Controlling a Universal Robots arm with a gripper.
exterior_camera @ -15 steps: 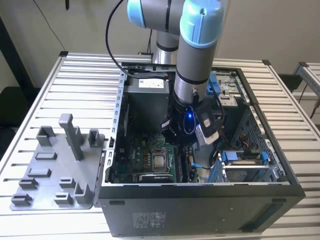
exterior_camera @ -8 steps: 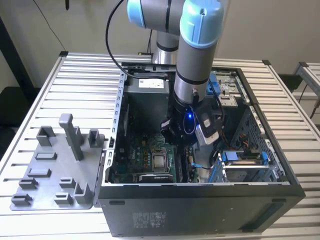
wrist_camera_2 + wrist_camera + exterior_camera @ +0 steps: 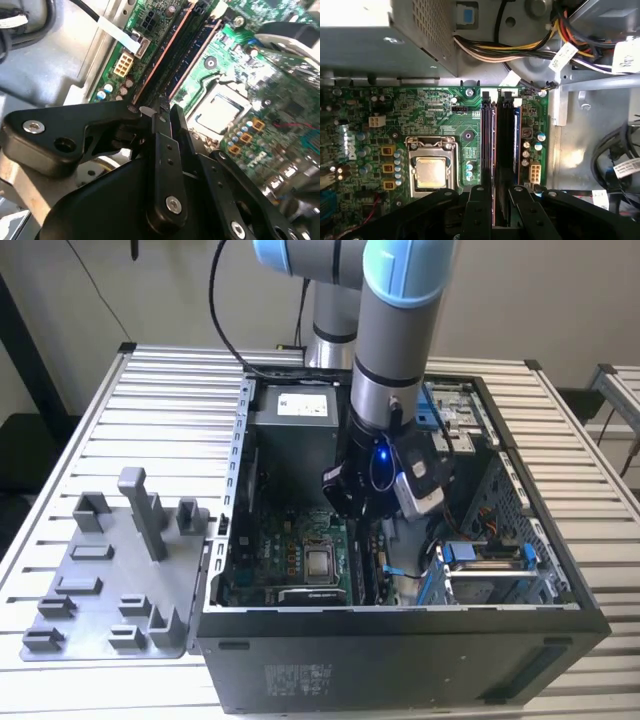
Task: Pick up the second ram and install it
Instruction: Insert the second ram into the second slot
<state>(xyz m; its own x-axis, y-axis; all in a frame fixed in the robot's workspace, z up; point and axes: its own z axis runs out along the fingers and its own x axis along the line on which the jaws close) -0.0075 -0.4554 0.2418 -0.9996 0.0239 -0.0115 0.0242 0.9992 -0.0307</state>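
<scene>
Exterior view: a ribbed metal table (image 3: 120,420) stands against a pale wall and carries one open computer case (image 3: 400,650). One grey fixture plate (image 3: 100,580) lies touching the case on the exterior view's left. The single arm reaches down into the case, with the gripper (image 3: 365,508) low over the motherboard (image 3: 430,107).

Inside are one power supply (image 3: 370,40), a bundle of coloured cables (image 3: 520,50) just beyond the board's edge, and one processor (image 3: 431,172) in its socket.

In the first wrist view the two fingers (image 3: 480,210) sit close on either side of the second ram (image 3: 504,150), pinching it. It stands edge-on along the black slots beside the processor. I cannot tell whether it is fully seated.
</scene>
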